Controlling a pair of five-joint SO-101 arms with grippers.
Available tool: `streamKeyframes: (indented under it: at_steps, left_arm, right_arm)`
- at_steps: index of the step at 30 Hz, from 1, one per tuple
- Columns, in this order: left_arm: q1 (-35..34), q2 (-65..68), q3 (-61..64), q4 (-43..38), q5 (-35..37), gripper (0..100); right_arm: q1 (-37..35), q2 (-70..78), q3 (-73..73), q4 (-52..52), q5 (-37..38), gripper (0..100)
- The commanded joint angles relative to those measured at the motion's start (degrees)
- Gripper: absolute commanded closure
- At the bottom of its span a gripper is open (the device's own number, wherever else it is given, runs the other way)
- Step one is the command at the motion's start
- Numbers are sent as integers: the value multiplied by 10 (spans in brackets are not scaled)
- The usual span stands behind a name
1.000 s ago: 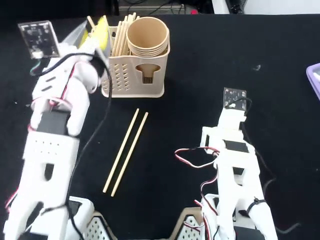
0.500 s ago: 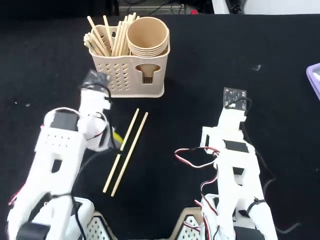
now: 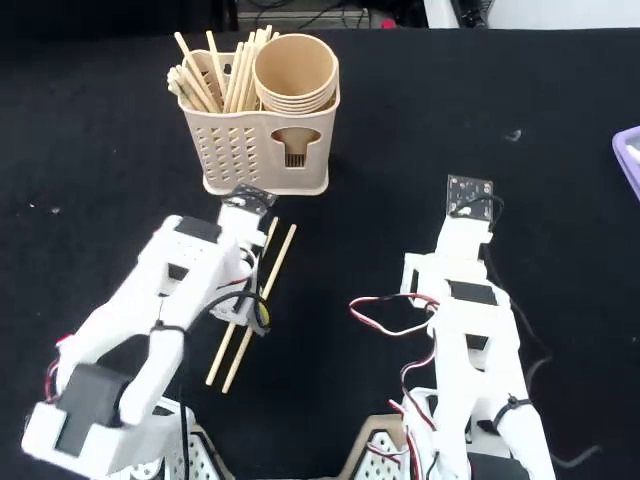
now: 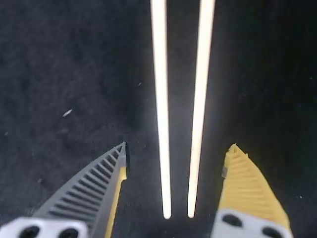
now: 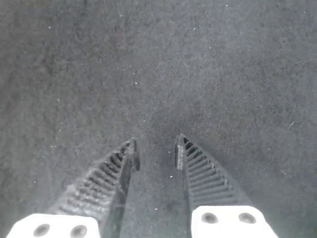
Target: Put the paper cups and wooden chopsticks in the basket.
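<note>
Presently your left gripper (image 4: 178,146) stands with its jaws apart and empty, one finger on either side of the two loose wooden chopsticks (image 4: 159,99). These lie side by side, close but not touching, flat on the black desk (image 3: 560,300), just on the near side of the basket (image 3: 265,165). The step in hand looks to be their pickup. Keep both sticks centred between the fingers, lower until the tips nearly meet the desk, then close slowly so the pair gathers together rather than one rolling out. The hold appears to fall toward one end, so expect the sticks to droop when lifted. The basket, toward the desk's far edge, holds stacked paper cups (image 3: 295,70) and other chopsticks (image 3: 215,80). Your right gripper (image 5: 156,144) rests slightly parted over bare desk.
</note>
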Motion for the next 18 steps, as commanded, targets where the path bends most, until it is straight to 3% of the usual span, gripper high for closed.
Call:
streamKeyframes:
  at_steps: [1, 10, 18]
  left_arm:
    - [12, 16, -11, -8, 4, 686]
    - [19, 75, -28, -40, 3, 691]
    - [23, 94, -23, -39, -37, 843]
  right_arm:
    - [-6, -13, -2, -11, 1, 871]
    - [-6, -13, -2, -10, 1, 871]
    - [-6, -13, -2, -10, 1, 871]
